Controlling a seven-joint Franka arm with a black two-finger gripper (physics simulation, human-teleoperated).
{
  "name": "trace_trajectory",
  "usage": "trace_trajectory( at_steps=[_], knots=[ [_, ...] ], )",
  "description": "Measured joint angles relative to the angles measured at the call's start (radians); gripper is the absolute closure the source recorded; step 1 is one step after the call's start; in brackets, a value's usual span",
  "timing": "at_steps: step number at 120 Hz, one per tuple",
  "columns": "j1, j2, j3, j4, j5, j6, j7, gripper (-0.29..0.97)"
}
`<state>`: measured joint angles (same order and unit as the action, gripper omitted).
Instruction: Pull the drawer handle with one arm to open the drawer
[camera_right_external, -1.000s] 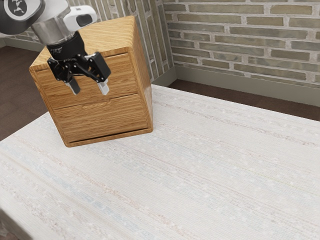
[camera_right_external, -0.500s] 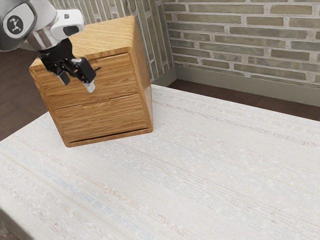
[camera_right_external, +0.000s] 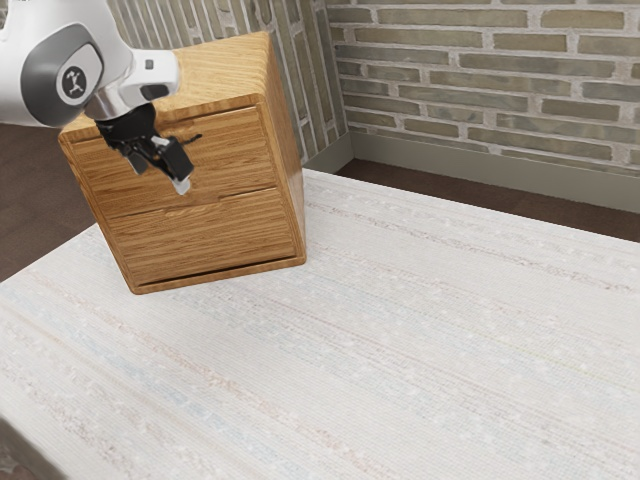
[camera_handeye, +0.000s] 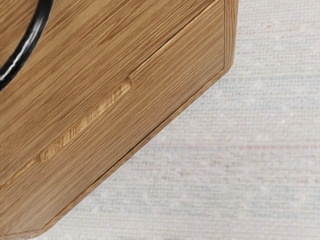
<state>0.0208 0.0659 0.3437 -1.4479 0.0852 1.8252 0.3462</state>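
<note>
Two drawers sit flush in the wooden cabinet (camera_right_external: 215, 90) at the table's (camera_right_external: 420, 340) far corner, toward the exterior view's left. The claw (camera_right_external: 158, 168) hangs at the upper drawer's (camera_right_external: 235, 150) front, fingers spread, nothing between them, just beside the thin black handle (camera_right_external: 190, 138). Up close, that handle (camera_handeye: 25, 45) curves over the grain, on the upper drawer.

You have the wooden top drawer (camera_right_external: 235, 150) sitting flush and shut, above a second drawer; its thin black handle (camera_handeye: 24, 49) curves across the front.
</note>
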Motion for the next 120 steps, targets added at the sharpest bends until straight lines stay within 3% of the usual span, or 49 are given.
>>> trace_trajectory(
  at_steps=[37,96,120],
  knots=[
    [-0.004,-0.016,0.005,0.076,0.005,0.006,0.148,0.00],
    [0.015,0.030,0.021,0.070,-0.003,0.048,0.308,0.00],
    [0.013,0.026,0.013,0.071,0.049,0.061,0.375,0.00]
  ],
)
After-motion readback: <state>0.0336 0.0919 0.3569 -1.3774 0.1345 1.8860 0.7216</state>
